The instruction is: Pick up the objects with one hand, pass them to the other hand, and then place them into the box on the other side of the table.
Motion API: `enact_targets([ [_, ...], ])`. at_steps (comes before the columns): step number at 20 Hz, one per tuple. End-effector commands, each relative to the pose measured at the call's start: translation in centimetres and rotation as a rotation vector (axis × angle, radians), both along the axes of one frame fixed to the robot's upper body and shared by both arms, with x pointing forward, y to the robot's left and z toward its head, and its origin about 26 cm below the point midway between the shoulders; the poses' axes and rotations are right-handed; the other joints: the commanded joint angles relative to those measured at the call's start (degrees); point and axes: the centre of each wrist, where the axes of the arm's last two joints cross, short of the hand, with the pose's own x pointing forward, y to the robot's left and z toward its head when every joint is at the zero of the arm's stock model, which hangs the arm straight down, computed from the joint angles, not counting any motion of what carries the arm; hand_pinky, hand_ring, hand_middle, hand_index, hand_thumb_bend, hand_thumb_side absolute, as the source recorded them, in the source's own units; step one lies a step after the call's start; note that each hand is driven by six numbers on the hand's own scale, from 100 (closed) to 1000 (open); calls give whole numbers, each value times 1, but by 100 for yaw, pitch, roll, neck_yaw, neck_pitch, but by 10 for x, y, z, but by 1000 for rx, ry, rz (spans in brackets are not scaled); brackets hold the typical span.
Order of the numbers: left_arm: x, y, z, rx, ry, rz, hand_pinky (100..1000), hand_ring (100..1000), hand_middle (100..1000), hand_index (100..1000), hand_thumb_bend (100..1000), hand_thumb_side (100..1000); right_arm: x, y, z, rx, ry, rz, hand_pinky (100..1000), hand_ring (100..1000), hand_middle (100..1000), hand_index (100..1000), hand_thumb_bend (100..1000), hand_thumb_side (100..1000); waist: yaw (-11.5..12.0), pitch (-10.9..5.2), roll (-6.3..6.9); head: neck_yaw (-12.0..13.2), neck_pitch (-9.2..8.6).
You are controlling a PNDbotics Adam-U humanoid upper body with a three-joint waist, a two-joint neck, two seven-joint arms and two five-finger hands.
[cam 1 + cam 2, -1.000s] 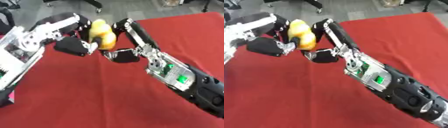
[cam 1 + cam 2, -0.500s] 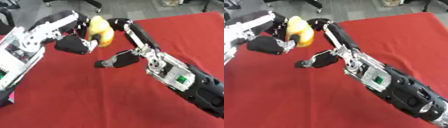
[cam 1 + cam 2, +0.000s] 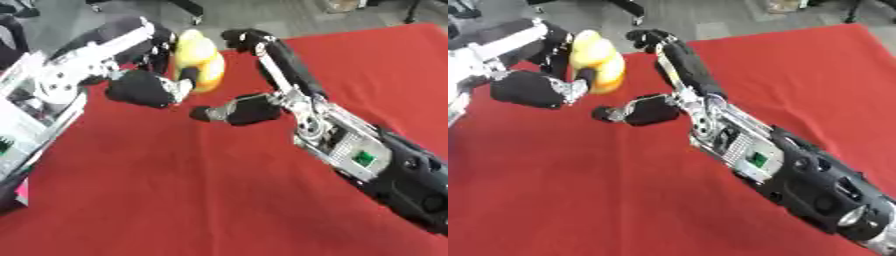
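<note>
We see the left robot hand (image 3: 144, 87) curled round a yellow object (image 3: 198, 60), holding it above the far left part of the red desk (image 3: 175, 200); the right robot hand (image 3: 249, 107) sits just beside it, fingers spread and apart from the object, grasping nothing.

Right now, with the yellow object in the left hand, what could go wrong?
The left hand holds the yellow object in the air above the red table; if it slips, it may roll away. The right hand hangs just beside it and could knock it. Only a pink edge, perhaps of a box, shows in the left eye view, so the placing spot is unknown.
</note>
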Motion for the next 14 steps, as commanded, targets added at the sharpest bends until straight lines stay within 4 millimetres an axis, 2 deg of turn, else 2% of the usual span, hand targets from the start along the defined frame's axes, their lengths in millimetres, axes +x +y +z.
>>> enact_targets([
  [1, 2, 22, 13, 6, -45, 30, 399, 427, 282, 309, 100, 263, -2, -5, 8, -8, -25, -40, 844, 806, 763, 867, 824, 365, 20, -32, 19, 60, 6],
  [4, 9, 45, 14, 12, -71, 86, 410, 432, 288, 314, 100, 266, -2, -6, 6, -9, -12, -48, 845, 806, 762, 865, 828, 349, 41, -37, 23, 87, -9],
  [8, 20, 87, 18, -15, -117, 208, 414, 431, 291, 317, 100, 265, -3, -8, 4, -7, -3, -52, 845, 806, 762, 863, 830, 330, 59, -44, 19, 192, 3],
  [14, 32, 156, 23, -45, -169, 407, 423, 433, 296, 324, 100, 266, -3, -12, 2, 0, 4, -57, 841, 797, 756, 854, 848, 296, 78, -54, 21, 679, 19],
])
